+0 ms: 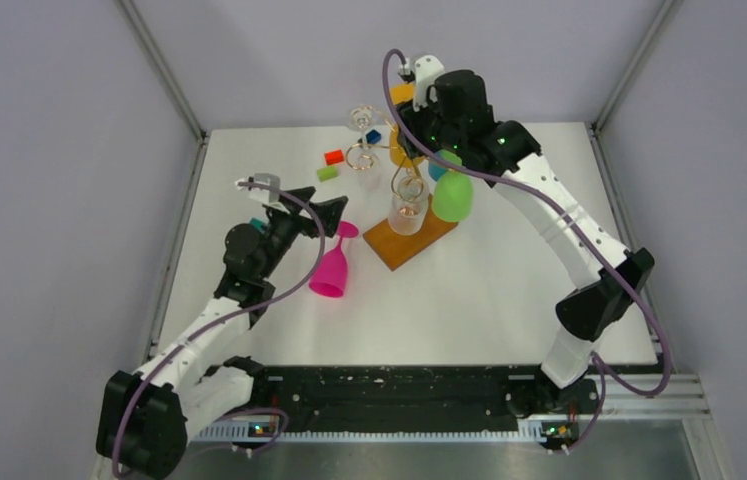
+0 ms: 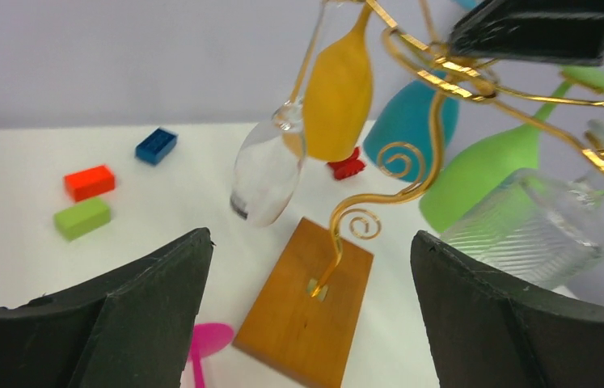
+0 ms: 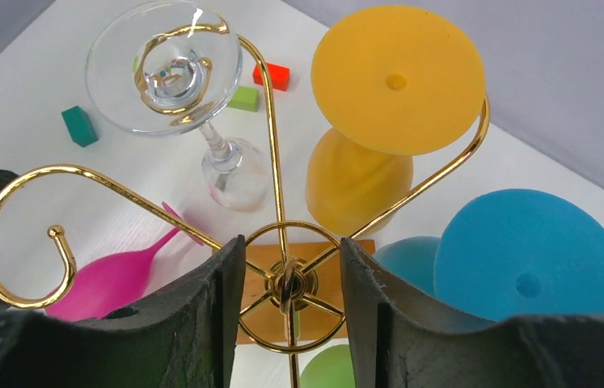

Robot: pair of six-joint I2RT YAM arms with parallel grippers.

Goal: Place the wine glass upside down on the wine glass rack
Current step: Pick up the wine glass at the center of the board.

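Note:
A pink wine glass [image 1: 330, 272] lies on its side on the white table, left of the wine glass rack [image 1: 419, 240]. Its foot [image 2: 209, 338] shows at the bottom of the left wrist view and its bowl [image 3: 104, 283] in the right wrist view. The rack is gold wire on an orange-brown wooden base [image 2: 306, 315]. My left gripper [image 1: 311, 210] hovers open high above the pink glass's foot, facing the rack, with nothing between its fingers. My right gripper [image 3: 292, 242] sits over the rack's top hub [image 3: 288, 283], its jaws apart on either side of the small ring without touching it.
Upside down on the rack hang a clear glass [image 3: 165, 65], a yellow glass [image 3: 395, 77], a blue glass [image 3: 533, 250], a green glass [image 1: 452, 197] and a ribbed clear glass [image 2: 537, 226]. Red [image 1: 333, 157], green [image 1: 327, 173] and blue [image 1: 373, 137] bricks lie behind the rack.

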